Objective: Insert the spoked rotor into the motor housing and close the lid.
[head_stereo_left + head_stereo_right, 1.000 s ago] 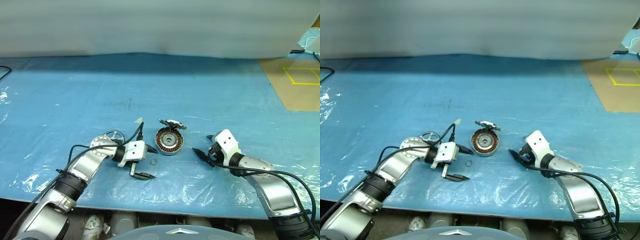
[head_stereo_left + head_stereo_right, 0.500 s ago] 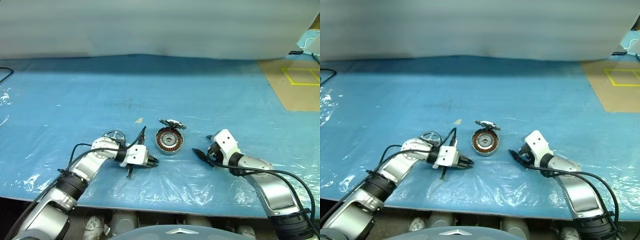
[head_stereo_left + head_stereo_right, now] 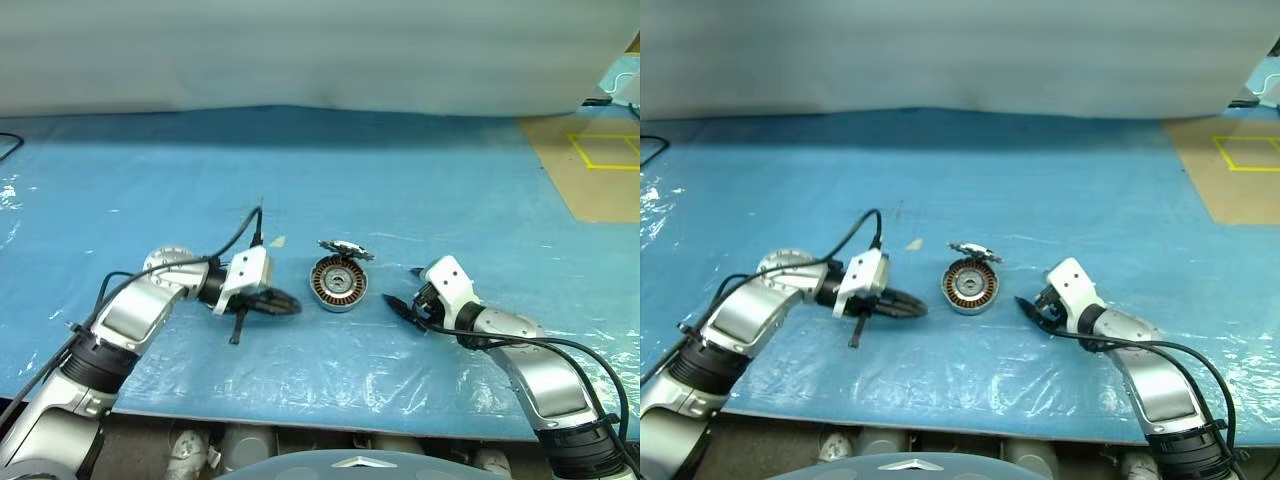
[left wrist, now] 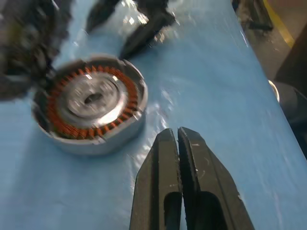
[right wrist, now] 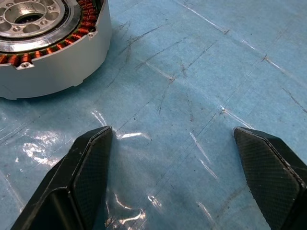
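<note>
The motor housing point(image 3: 338, 284) sits on the blue sheet with its copper windings and silver hub point(image 4: 91, 103) facing up. Its lid point(image 3: 345, 248) stands open, tilted up at the far side. Just left of the housing and raised above the sheet, my left gripper point(image 3: 288, 303) points at it with its fingers point(image 4: 168, 143) pressed shut; I see nothing between them. To the right of the housing my right gripper point(image 3: 403, 288) rests low with its fingers point(image 5: 91, 158) wide open and empty. The spoked rotor is hidden, probably behind my left arm.
A blue plastic sheet point(image 3: 420, 190) covers the table; its crinkled front edge point(image 3: 330, 395) lies close to me. A brown board with yellow tape point(image 3: 600, 165) is at the far right. A pale wall point(image 3: 300, 50) closes off the back.
My left gripper shut where a tiny ring lay on the sheet, then rose and drew slightly left. The right gripper and the housing stayed put.
</note>
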